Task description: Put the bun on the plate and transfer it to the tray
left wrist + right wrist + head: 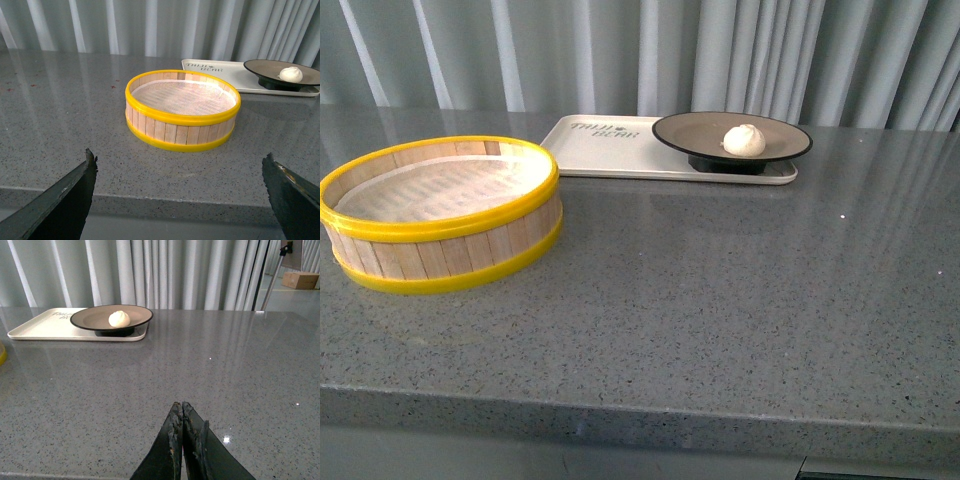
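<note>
Bun on plate, tray

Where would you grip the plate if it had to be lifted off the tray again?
Probably by the plate's glossy rim at its right edge, coming in from the right side. The rim flares out above a narrow foot, leaving a gap over the tray for a lower finger, and the bun sits centrally, clear of that edge.

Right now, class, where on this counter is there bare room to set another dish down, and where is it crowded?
Free: the wide grey counter in front of the tray and right of the steamer, up to the near edge. The tray's lettered end is also bare. Crowded: the tray's other end, where the plate holding the bun sits.
</note>
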